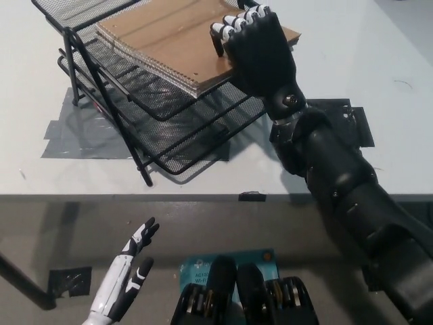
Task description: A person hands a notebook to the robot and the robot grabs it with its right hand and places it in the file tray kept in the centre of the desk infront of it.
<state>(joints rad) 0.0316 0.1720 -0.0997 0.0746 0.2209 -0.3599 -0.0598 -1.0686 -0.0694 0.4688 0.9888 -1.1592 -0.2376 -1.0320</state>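
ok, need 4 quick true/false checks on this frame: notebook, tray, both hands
1. The right hand grips the brown spiral notebook. True.
2. The notebook lies flat on the desk, clear of the tray. False: it sits over the upper tier of the black mesh file tray.
3. The white left hand is low at the robot's left, holding nothing, fingers apart. True.
4. The tray is white plastic. False: black wire mesh.

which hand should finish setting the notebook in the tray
Right. The black right hand already grips the notebook over the tray. The white left hand hangs open below the desk edge, far from both.
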